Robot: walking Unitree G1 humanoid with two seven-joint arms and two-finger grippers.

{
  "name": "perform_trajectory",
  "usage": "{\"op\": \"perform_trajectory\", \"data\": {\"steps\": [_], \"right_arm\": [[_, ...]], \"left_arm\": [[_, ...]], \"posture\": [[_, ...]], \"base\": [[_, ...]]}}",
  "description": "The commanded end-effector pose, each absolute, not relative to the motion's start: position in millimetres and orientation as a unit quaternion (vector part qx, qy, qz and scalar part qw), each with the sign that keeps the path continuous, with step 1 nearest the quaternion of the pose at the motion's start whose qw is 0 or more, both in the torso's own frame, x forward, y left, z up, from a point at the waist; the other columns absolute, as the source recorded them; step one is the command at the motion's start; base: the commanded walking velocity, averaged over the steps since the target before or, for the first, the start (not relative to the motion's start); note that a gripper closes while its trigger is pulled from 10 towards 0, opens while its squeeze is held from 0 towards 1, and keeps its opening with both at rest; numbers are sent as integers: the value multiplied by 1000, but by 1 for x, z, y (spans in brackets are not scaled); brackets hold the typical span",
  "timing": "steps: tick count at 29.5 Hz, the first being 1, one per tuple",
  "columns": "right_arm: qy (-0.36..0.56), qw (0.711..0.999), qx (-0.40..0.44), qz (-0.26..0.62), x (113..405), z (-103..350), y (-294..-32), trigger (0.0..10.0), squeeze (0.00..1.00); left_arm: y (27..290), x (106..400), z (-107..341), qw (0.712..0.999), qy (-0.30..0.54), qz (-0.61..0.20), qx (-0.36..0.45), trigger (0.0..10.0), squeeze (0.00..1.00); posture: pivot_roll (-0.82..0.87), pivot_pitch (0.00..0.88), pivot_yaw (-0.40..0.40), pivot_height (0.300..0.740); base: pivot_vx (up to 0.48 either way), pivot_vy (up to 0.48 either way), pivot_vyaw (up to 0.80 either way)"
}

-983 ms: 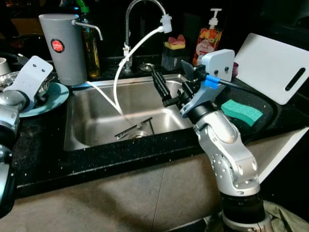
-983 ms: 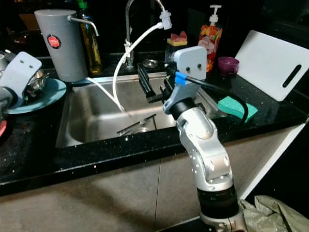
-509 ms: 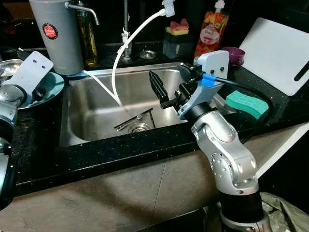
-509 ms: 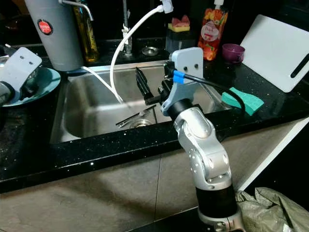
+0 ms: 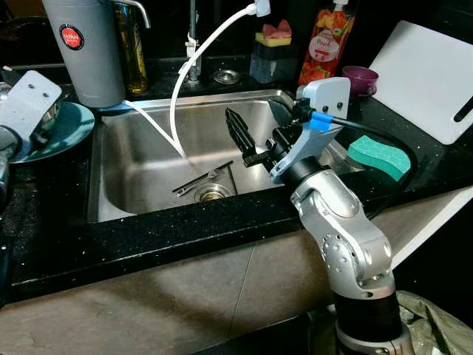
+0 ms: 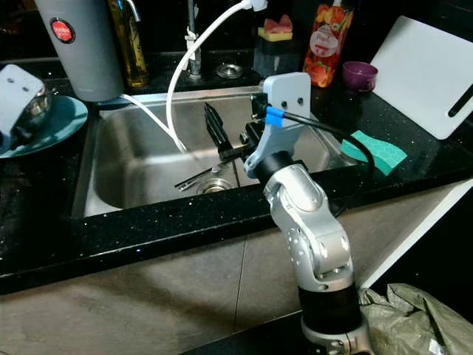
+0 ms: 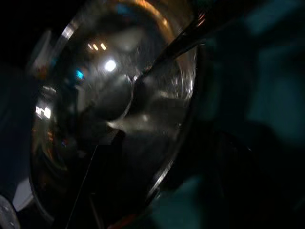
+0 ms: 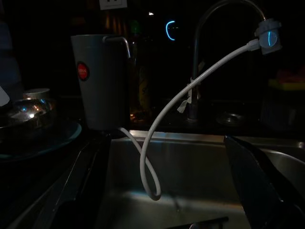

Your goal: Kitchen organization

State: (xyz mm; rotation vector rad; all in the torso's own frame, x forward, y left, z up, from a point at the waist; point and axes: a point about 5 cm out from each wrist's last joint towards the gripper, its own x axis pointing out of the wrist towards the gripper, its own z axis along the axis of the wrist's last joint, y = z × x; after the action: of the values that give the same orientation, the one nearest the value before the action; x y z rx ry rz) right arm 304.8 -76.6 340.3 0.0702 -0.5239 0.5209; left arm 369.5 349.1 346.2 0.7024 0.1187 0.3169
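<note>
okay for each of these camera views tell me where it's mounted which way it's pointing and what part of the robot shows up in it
Left eye and right eye views: on the head, looking down at the sink; the right gripper hangs over the basin, the left arm is at the teal plate.
Left wrist view: on the left wrist, close on a shiny steel bowl.
Right wrist view: on the right wrist, facing the white hose and grey canister, which the head views share; two black fingers show.

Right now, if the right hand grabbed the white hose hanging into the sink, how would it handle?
The white hose sags in a loop, so it is probably floppy. One end is fixed at the faucet tip, so it would likely swing back. It looks light.
</note>
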Motion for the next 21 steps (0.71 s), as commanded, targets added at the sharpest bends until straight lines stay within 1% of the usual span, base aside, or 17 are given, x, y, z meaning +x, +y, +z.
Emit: {"op": "perform_trajectory", "data": {"steps": [1, 2, 3, 4, 5, 6, 7, 13, 18, 19, 20, 21], "right_arm": [[-268, 926, 37, 263, 299, 346, -76, 10000, 0], [-268, 926, 37, 264, 299, 346, -75, 10000, 0], [-268, 926, 37, 264, 299, 346, -75, 10000, 0], [-268, 926, 37, 264, 299, 346, -75, 10000, 0], [-268, 926, 37, 265, 300, 347, -75, 10000, 0], [-268, 926, 37, 265, 300, 347, -75, 10000, 0], [-267, 926, 37, 265, 301, 346, -75, 10000, 0], [-271, 925, 35, 265, 301, 348, -75, 10000, 0], [-277, 924, 35, 260, 302, 349, -76, 10000, 0], [-277, 924, 35, 260, 302, 349, -76, 10000, 0], [-279, 924, 36, 259, 302, 350, -76, 10000, 0], [-280, 924, 36, 258, 303, 350, -76, 10000, 0]], "left_arm": [[363, 362, 332, 922, 101, 160, 338, 10000, 0], [364, 362, 329, 923, 109, 154, 337, 8980, 0], [364, 362, 326, 922, 114, 149, 339, 6667, 0], [364, 362, 326, 922, 114, 149, 339, 6667, 0], [363, 362, 324, 921, 118, 144, 342, 2863, 0], [363, 363, 323, 921, 120, 141, 343, 2863, 0], [362, 363, 322, 919, 118, 140, 348, 0, 0], [359, 365, 330, 905, 95, 150, 387, 0, 0], [348, 369, 347, 880, 53, 151, 448, 0, 0], [348, 369, 347, 880, 53, 151, 448, 0, 0], [345, 370, 353, 877, 39, 149, 455, 10000, 0], [341, 371, 358, 875, 27, 147, 460, 10000, 0]], "posture": [[61, 269, -90, 740], [60, 268, -90, 740], [58, 266, -91, 740], [58, 266, -91, 740], [58, 263, -93, 740], [58, 262, -93, 740], [57, 258, -93, 740], [59, 239, -89, 740], [70, 213, -82, 740], [70, 213, -82, 740], [77, 203, -80, 740], [81, 196, -79, 740]], "base": [[0, 0, 0], [0, 0, 0], [0, 0, 0], [0, 0, 0], [0, 0, 0], [0, 0, 0], [0, 0, 0], [0, 0, 0], [0, 0, 0], [0, 0, 0], [0, 0, 0], [0, 0, 0]]}}
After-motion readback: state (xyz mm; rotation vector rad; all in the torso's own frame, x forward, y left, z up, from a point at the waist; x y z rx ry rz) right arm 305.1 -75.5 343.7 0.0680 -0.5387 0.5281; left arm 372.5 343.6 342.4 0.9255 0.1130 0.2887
